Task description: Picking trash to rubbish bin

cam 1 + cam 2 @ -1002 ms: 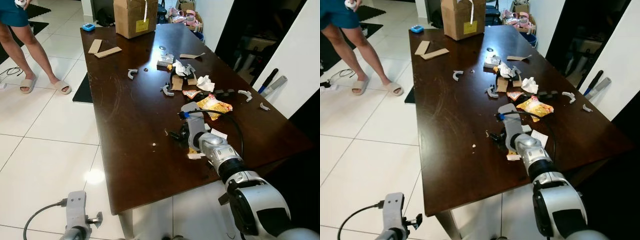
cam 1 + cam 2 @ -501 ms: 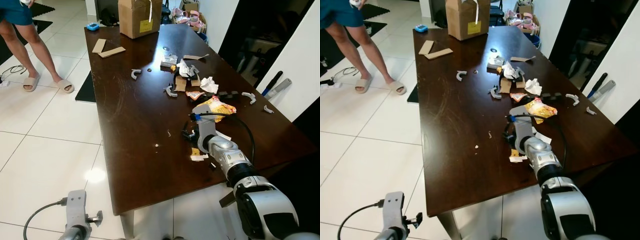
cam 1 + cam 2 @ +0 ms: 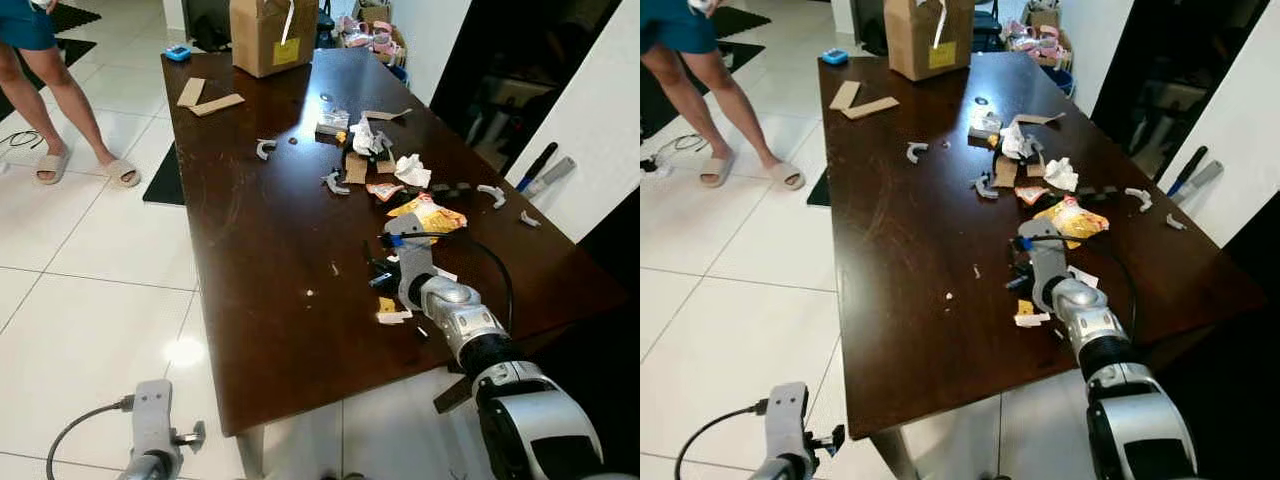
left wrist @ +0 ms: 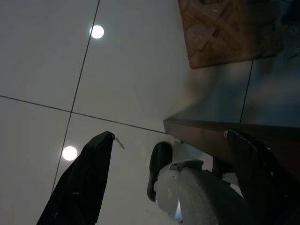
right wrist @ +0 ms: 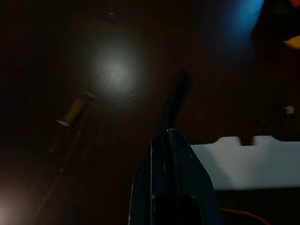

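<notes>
1. White-tiled floor (image 3: pixel 90 300) runs along the robot's left side of a long dark wooden table (image 3: pixel 250 260); I take the table as my landmark throughout.
2. Nearest me, my left gripper (image 4: pixel 168 154) hangs idle low beside the table's near corner. On its wrist feed the two black fingers stand wide apart, nothing between them, with floor tiles and the table edge beyond.
3. My right gripper (image 3: pixel 383 272) is stretched over the near half of the table, down at the wood. On its wrist feed the fingers (image 5: pixel 171 154) are pressed together to a single tip with a thin dark piece held, and a white paper scrap (image 5: pixel 243 161) lies just beside them.
4. From the head camera, a small yellow-and-white scrap (image 3: pixel 389 310) lies on the table just nearer than the gripper.
5. Just past the gripper lies a yellow snack wrapper (image 3: pixel 428 213).
6. Farther up the table is a loose litter cluster: crumpled white paper (image 3: pixel 411 169), cardboard bits (image 3: pixel 355 166), grey curved plastic pieces (image 3: pixel 264 147).
7. Two cardboard strips (image 3: pixel 205 98) sit near the table's far left corner; a cardboard box (image 3: pixel 266 35) stands at the far end.
8. A person's legs (image 3: pixel 60 110) in sandals stand on the floor, well left of the table's far end.
</notes>
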`<state>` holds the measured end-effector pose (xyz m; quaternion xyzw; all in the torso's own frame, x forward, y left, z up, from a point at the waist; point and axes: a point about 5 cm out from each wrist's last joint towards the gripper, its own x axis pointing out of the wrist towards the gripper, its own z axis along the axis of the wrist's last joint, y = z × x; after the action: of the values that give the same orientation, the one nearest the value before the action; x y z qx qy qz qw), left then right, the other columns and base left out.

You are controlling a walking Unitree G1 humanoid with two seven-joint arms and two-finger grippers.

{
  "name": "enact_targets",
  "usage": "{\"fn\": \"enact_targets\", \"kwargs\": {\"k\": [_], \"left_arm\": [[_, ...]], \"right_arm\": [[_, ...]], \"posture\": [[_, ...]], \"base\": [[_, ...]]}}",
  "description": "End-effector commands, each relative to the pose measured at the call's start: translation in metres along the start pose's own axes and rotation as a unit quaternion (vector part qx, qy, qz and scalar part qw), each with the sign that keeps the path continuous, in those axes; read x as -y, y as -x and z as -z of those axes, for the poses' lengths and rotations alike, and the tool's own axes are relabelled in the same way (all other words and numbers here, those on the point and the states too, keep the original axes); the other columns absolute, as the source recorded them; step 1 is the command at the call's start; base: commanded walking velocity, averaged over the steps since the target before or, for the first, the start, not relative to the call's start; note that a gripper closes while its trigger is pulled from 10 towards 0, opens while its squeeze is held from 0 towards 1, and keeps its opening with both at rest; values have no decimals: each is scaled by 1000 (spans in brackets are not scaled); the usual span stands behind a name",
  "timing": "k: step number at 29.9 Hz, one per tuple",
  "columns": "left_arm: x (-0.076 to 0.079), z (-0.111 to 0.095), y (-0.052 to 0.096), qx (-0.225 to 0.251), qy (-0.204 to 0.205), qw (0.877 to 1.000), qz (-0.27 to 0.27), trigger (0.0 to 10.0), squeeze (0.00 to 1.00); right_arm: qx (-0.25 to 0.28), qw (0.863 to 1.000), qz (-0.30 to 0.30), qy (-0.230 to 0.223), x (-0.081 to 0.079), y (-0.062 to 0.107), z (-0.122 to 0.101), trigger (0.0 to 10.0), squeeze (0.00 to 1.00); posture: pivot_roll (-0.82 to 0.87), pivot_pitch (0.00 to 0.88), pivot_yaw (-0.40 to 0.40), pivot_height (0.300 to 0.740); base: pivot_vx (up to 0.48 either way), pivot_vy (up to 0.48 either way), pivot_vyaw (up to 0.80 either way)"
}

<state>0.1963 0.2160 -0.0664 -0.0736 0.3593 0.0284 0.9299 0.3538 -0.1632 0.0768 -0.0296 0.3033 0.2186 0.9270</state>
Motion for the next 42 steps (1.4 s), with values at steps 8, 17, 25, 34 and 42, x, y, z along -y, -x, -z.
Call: {"fn": "enact_targets", "kwargs": {"k": [8,17,25,34,42], "left_arm": [[-5,-4,0,7,0,1000,-2,10000,0],[-7,-10,-1,14,-2,1000,-6,10000,0],[-9,-18,-3,21,-8,1000,-11,10000,0],[4,-60,-12,101,-14,994,33,10000,0],[23,-95,-14,172,-13,977,123,10000,0]], "right_arm": [[178,945,-254,-99,-43,15,-39,0,0],[341,863,-326,-180,-47,43,-84,0,0],[424,841,-186,-280,-10,46,-110,0,0],[434,827,121,-336,63,64,-94,0,0],[416,809,251,-329,101,86,-74,0,0]], "posture": [[140,124,-62,740],[142,115,-53,740],[139,111,-46,740],[151,113,-45,740],[153,107,-49,740]], "base": [[0,0,0],[0,0,0],[0,0,0],[0,0,0],[0,0,0]]}}
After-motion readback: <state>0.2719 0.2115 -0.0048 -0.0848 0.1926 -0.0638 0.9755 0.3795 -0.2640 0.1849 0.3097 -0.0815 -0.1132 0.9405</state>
